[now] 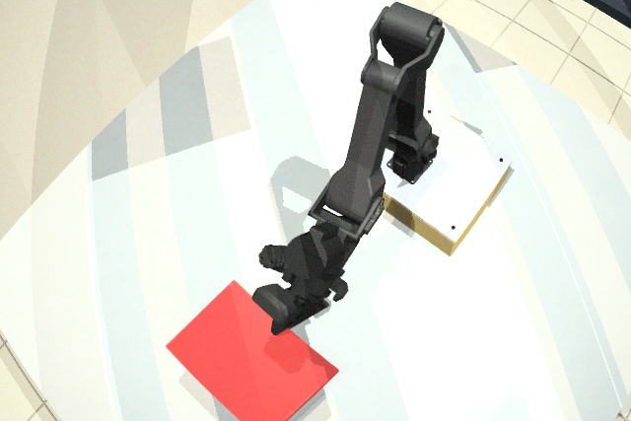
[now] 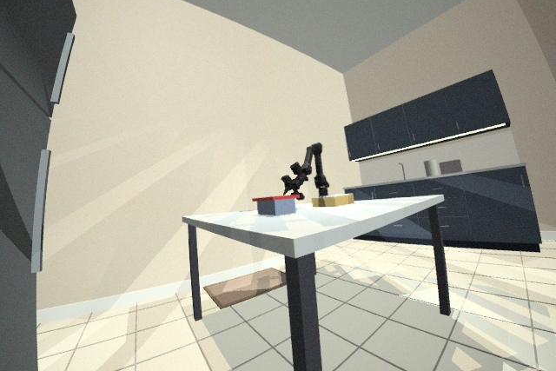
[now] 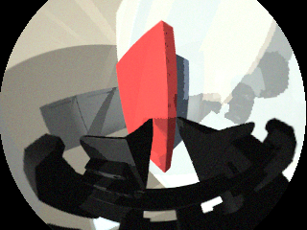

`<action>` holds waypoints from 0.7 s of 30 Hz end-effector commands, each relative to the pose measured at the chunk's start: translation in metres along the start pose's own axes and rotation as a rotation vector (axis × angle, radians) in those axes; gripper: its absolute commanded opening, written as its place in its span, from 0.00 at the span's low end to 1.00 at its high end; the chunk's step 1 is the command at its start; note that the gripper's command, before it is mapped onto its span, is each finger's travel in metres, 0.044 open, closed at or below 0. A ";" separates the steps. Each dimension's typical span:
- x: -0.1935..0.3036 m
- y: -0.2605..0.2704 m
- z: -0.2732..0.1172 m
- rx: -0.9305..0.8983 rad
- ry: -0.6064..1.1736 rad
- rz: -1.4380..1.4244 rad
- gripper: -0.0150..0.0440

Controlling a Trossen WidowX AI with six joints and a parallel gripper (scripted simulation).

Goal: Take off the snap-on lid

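The red lid [image 1: 229, 350] [image 2: 269, 198] [image 3: 144, 81] sits flat on top of the storage box, overhanging its sides. The blue-grey box [image 2: 278, 207] [image 3: 182, 79] stands on the table; in the top view the lid hides it. My gripper [image 1: 279, 326] [image 3: 164, 121] is at the lid's edge nearest the arm's base. Its fingers are part-way open, one over the lid's top side and one beyond the rim, with the lid's edge between them. The far finger tip looks very near the rim; no firm grip on both sides shows.
The arm's base is mounted on a white-topped, yellow-sided block [image 1: 417, 225] [image 2: 332, 201] behind the gripper. The box stands toward one side of the white table [image 1: 433, 345] [image 2: 359, 218]. The arm reaches over the table between block and box.
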State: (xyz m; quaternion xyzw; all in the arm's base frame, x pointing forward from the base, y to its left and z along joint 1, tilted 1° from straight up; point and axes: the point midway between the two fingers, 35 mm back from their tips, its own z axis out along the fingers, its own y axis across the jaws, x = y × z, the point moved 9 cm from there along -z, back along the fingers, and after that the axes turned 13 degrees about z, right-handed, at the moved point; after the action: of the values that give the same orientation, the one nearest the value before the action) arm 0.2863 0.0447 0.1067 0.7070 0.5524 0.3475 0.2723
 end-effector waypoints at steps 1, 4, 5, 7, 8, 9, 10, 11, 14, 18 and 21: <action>0.000 -0.001 0.002 0.004 0.003 -0.004 0.44; 0.000 -0.001 0.002 0.004 0.003 -0.004 0.41; 0.000 -0.001 0.002 0.004 0.003 -0.004 0.40; 0.000 -0.001 0.002 0.004 0.003 -0.004 0.37; 0.000 -0.001 0.002 0.004 0.003 -0.004 0.33; 0.000 -0.001 0.002 0.004 0.003 -0.004 0.28; 0.000 -0.001 0.002 0.004 0.003 -0.004 0.25; 0.000 -0.001 0.002 0.004 0.003 -0.004 0.25; 0.000 -0.001 0.001 0.003 0.002 -0.002 0.25; 0.000 0.000 0.000 0.003 0.000 -0.001 0.25; 0.000 0.001 0.000 0.003 0.000 -0.001 0.25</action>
State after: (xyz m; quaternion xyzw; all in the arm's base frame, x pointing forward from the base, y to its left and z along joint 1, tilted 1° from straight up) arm 0.2867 0.0447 0.1063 0.7071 0.5530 0.3470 0.2718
